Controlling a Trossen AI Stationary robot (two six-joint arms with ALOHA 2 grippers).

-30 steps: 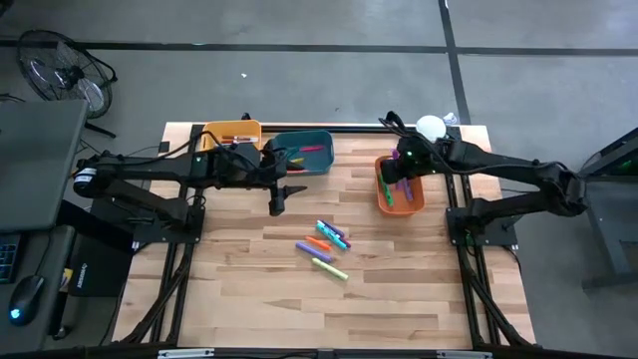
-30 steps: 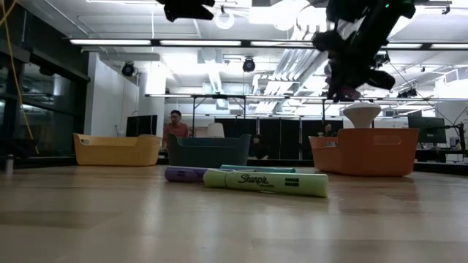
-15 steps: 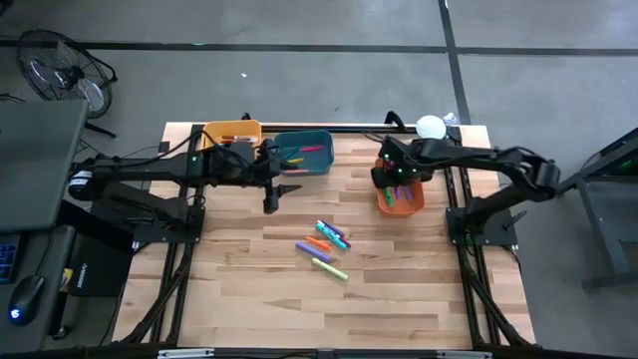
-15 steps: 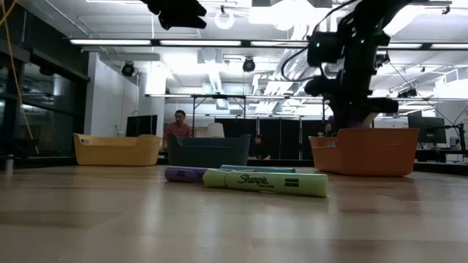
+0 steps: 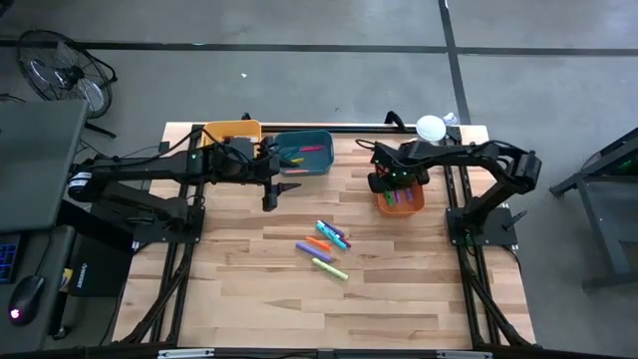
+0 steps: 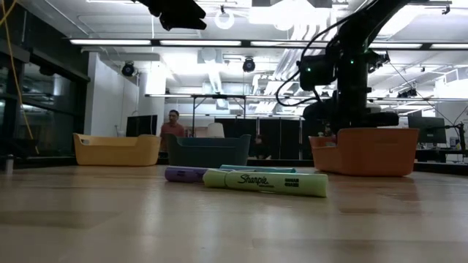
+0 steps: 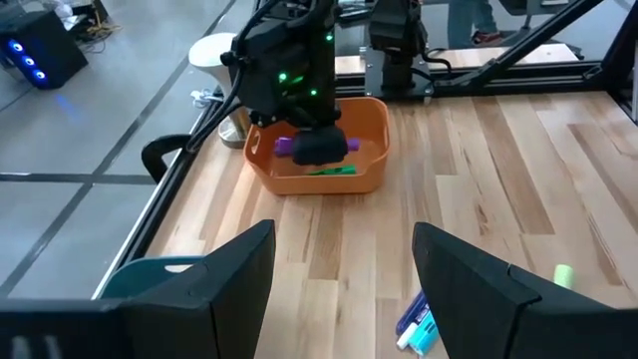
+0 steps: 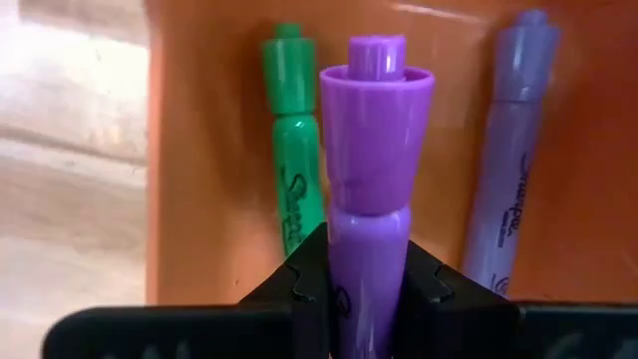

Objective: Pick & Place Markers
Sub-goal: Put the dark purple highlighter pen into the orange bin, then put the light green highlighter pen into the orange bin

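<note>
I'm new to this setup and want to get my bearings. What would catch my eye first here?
The right gripper, lowered into the orange bin at the table's right rear, holds a purple marker above a green and a lilac one. A bright cluster of markers lies loose mid-table. The left gripper hangs open near the teal bin.

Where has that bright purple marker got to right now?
The purple marker is clamped in the right gripper, hanging inside the orange bin on the table's right side, above a green marker and a lilac marker.
</note>
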